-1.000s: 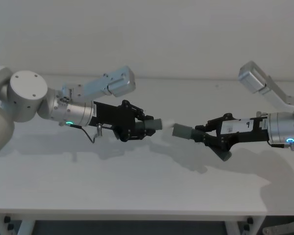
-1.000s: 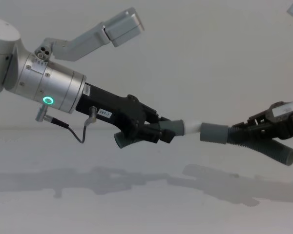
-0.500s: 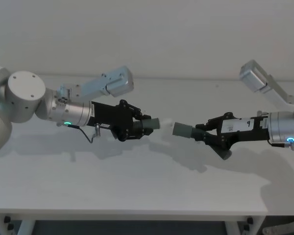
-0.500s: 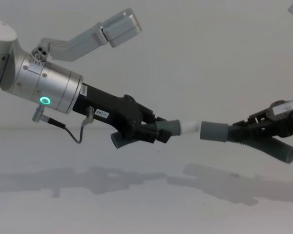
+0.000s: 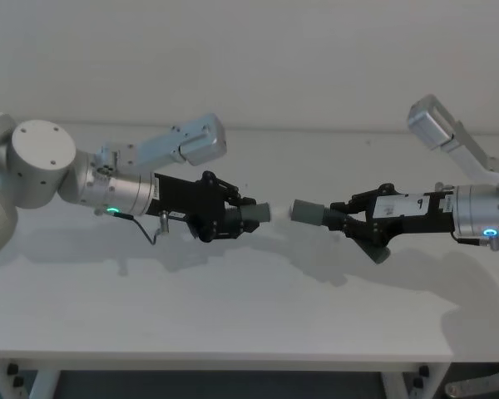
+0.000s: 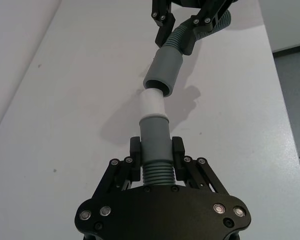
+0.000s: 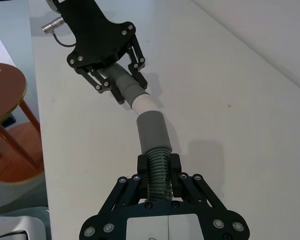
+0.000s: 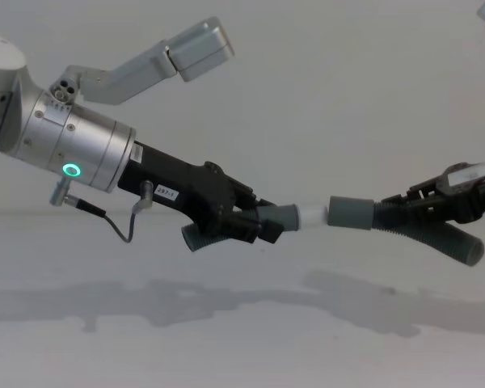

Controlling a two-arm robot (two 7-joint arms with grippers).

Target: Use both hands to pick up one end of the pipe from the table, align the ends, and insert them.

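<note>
Pipe pieces were clamped by left end effector (image 8: 263,225) and right end effector (image 8: 404,212) above tabletop (image 5: 233,316), white tip (image 8: 310,215) at grey cuff (image 8: 349,213); next: push straight in.

Lab-like test room: bare white table (image 5: 233,316), plain white wall (image 5: 249,58).

Support surface: white matte table (image 5: 233,324), flat, plain finish, front edge running along the lower part of the head view. Top carries soft grey shadows (broad patches under the mid-air hardware, seen in head and chest views). A few tiny dark specks mark the surface (image 6: 39,65).
</note>
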